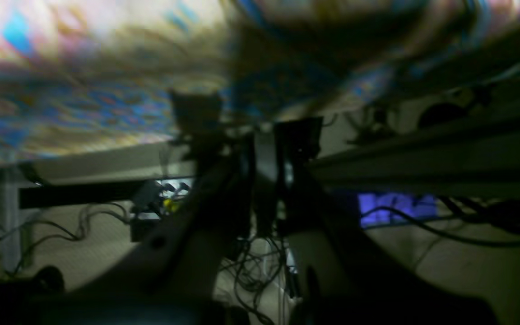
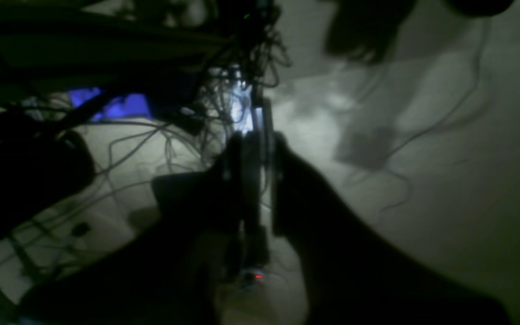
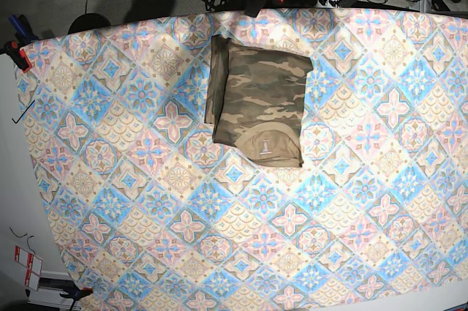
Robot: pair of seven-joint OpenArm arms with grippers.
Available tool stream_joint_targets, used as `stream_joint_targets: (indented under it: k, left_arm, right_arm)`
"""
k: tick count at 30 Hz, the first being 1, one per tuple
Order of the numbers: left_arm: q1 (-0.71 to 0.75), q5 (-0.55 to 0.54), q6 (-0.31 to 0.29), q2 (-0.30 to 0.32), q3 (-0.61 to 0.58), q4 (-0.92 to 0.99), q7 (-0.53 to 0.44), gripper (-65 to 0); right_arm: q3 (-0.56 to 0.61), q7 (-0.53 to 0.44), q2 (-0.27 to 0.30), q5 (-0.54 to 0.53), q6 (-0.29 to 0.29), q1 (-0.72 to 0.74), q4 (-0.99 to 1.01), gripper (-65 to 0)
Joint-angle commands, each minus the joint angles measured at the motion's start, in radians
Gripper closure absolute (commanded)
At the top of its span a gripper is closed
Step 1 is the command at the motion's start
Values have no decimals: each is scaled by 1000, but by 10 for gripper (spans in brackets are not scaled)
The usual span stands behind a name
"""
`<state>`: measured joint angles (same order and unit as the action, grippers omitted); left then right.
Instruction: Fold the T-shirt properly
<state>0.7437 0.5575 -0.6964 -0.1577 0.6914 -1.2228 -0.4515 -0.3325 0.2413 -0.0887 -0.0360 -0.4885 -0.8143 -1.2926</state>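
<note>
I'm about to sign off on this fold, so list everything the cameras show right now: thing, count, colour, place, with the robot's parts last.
T-shirt: one, brown-tan-olive camouflage, folded into a compact rectangle, upper middle of the tablecloth, tan neck with label facing the near edge.
tablecloth: one, pastel blue-pink pattern, covering the table.
cables: a tangle, dark, on the pale floor.
left gripper: one, dark, shut, holding nothing, below the table edge.
right gripper: one, dark, shut, holding nothing, over the floor.

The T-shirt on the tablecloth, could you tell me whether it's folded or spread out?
Folded: the T-shirt lies as a compact rectangle, neck label showing.
</note>
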Motion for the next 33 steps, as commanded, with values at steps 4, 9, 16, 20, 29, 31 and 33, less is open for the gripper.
stream_joint_targets:
  k: [4,9,16,20,29,31,33]
  left_arm:
    - [-16,54,-2,1,6,59,-17,0]
    - [-60,184,-2,1,7,191,-17,0]
    - [-161,333,-2,40,27,397,-16,0]
    - [-218,390,2,89,27,539,-13,0]
    - [-407,491,307,215,27,917,72,0]
    - [-442,520,389,241,26,990,72,0]
    - [-474,542,446,257,26,1050,72,0]
  right_arm:
    - [-12,-20,17,-9,-69,22,64,-35]
    - [-12,-23,53,-8,-75,88,179,-35]
    - [-15,-30,99,-8,-75,201,364,-35]
    - [-10,-110,131,-8,-72,263,509,-35]
    - [-6,-334,228,15,-72,488,1031,-35]
    - [-12,-399,243,68,-71,548,1158,-35]
    - [-15,-454,254,98,-68,596,1263,-35]
